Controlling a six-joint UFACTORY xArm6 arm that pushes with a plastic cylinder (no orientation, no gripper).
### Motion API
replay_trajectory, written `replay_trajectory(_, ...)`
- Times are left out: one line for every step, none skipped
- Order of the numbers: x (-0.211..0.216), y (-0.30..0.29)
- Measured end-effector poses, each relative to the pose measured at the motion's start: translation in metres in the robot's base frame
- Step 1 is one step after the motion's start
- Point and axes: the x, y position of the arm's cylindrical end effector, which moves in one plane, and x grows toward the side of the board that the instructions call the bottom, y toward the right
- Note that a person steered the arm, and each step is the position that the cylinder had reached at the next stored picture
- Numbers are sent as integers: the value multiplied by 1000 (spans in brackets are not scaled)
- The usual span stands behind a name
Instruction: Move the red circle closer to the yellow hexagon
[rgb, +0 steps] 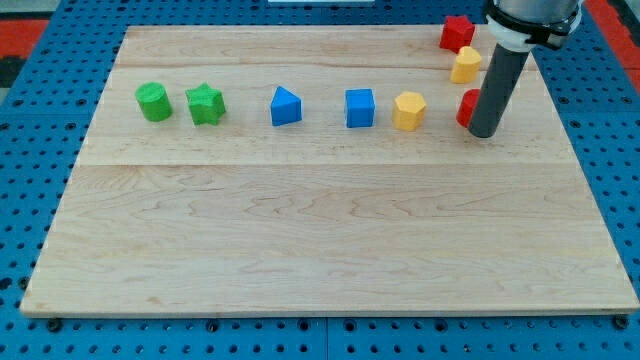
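The red circle (466, 107) sits at the view's right, partly hidden behind my rod. The yellow hexagon (409, 110) lies just to its left, a small gap between them. My tip (484, 133) rests on the board right next to the red circle's right side, apparently touching it.
A second yellow block (465, 65) and a red block (457, 33) stand above the red circle near the view's top right. A blue cube (360, 108), a blue triangle-like block (285, 106), a green star (205, 104) and a green circle (153, 102) line up to the left. The wooden board (320, 240) lies on a blue pegboard.
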Motion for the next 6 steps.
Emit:
replay_trajectory(2, 12)
replay_trajectory(-29, 60)
replay_trajectory(-48, 38)
replay_trajectory(-51, 7)
replay_trajectory(-54, 1)
replay_trajectory(-56, 47)
